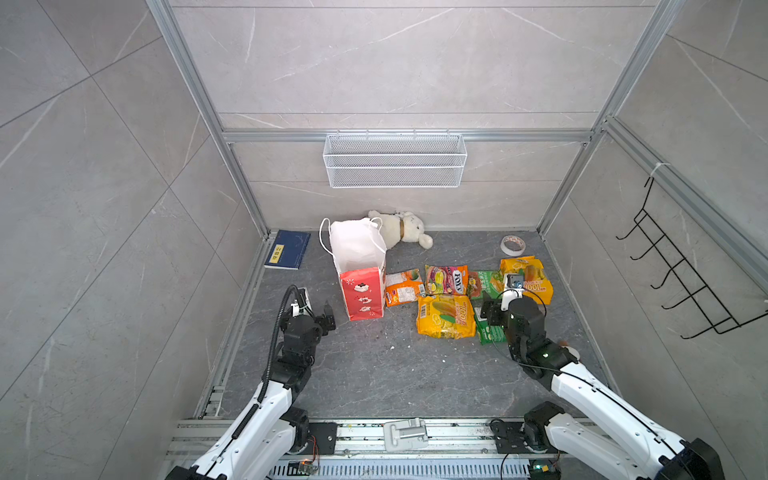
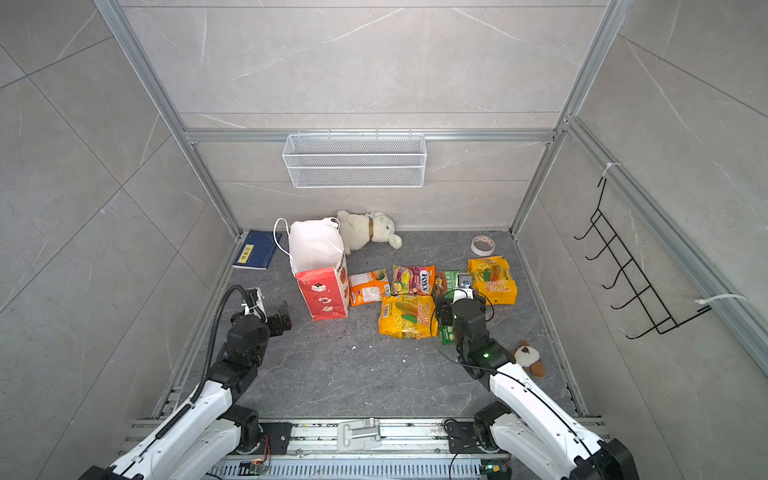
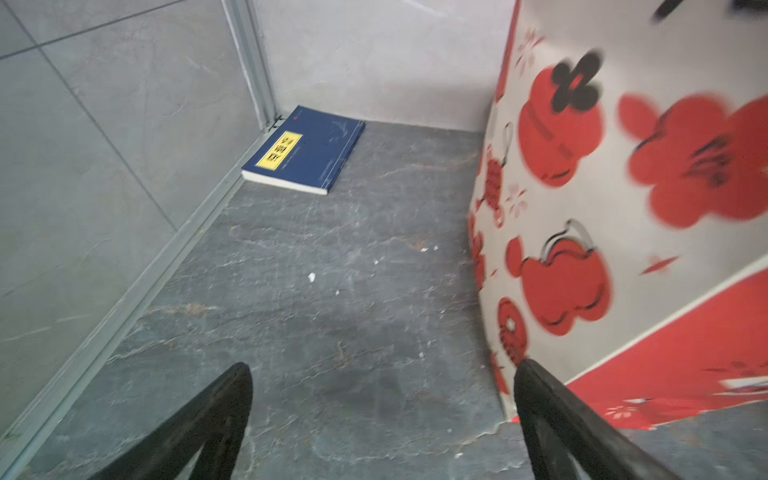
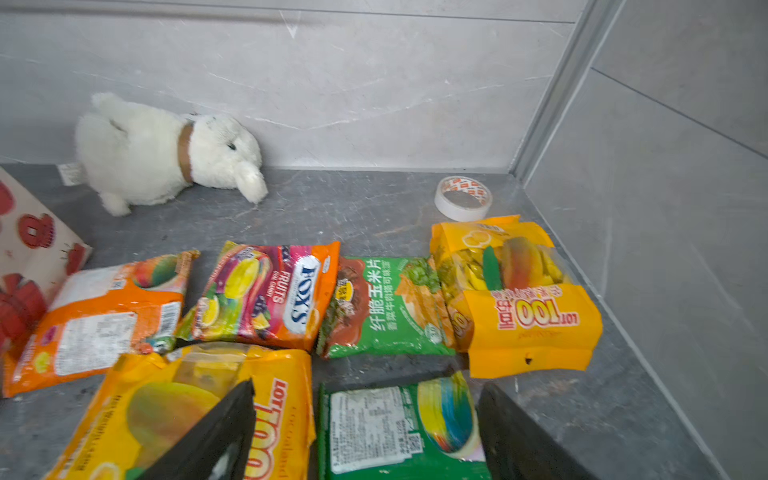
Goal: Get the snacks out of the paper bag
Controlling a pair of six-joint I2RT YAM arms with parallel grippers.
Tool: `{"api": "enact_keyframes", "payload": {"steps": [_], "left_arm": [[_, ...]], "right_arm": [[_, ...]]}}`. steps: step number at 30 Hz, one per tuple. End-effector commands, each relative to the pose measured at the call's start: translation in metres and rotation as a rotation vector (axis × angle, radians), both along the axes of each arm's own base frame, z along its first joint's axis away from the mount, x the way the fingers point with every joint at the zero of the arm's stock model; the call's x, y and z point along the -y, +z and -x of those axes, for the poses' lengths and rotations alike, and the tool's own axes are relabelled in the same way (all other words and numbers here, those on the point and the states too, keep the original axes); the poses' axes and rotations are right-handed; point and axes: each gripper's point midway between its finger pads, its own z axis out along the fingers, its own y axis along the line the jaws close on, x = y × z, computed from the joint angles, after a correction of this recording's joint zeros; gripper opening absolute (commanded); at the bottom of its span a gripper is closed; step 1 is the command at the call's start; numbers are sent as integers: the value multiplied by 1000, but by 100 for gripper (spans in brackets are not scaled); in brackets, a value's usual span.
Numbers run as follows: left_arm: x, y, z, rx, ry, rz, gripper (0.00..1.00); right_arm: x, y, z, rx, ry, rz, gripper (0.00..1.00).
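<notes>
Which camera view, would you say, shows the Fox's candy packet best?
The right wrist view: the Fox's packet lies close, lettering legible. In both top views the packet is small; the left wrist view misses it.

In the left wrist view the paper bag [image 3: 623, 187] is smearing with motion blur and running off the picture's edge. In both top views the right arm [image 1: 524, 324] is covering much of the green packet [image 1: 490, 334] lying at 3 o'clock of the big yellow packet [image 1: 445, 316]. In a top view that arm is hiding all but a sliver of a small brown toy [image 1: 564, 343].
</notes>
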Motion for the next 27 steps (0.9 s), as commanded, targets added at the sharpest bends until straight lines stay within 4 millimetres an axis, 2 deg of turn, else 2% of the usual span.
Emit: {"api": "enact_keyframes", "payload": {"steps": [1,4,7,12,18,23,27], "left_arm": [[-18,12,-12,41,85,-117,99],[-28,1,-23,18,117,-103,99],[-35,-9,-31,39,131,-105,99],[-30,-22,-48,55,49,-77,99],[-28,-27,-63,95,-20,-91,99],[-29,-47,-65,96,-47,-62,100],[-21,-51,-68,69,-97,-63,99]], "right_arm": [[26,9,1,87,-145,45,92],[34,-5,0,65,-199,79,100],[40,-23,-4,46,-234,106,100],[31,-44,-19,59,-155,110,100],[26,-59,-41,48,-90,90,100],[41,-69,-59,37,-99,59,100],[49,-84,-63,14,-97,6,100]]}}
